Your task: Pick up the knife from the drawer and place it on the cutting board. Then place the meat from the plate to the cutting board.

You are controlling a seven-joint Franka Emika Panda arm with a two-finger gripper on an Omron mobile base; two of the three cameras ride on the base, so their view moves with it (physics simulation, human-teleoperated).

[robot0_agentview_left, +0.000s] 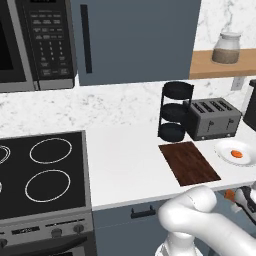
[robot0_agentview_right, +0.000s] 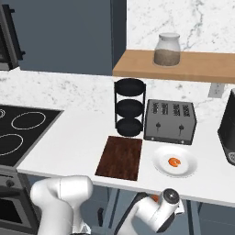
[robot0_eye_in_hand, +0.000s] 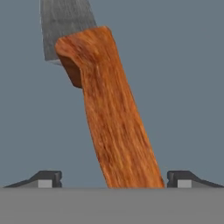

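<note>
The white arm rises from the base, bends at a rounded elbow below the bench's near edge, and reaches down and to the right, so the hand works low in front of the cabinets, beneath the bench top. In the right base view the wrist sits under the bench edge, just below the plate.

In the hand view the gripper looks straight down on the knife. The orange-brown handle runs up the middle of that view between the two dark fingertips, with clear space on either side of it; the silvery-grey blade continues past the handle's far end. The jaws stand wide, one on each side of the handle, and touch nothing. The knife lies on the slate-blue floor of the drawer.

On the bench top, the cutting board lies bare, near the front edge. Just to its right the plate holds the meat, a small orange-red lump near its centre. Behind them stand a black three-tier rack and a grey toaster, side by side against the marble wall. A black stove top lies far left.
</note>
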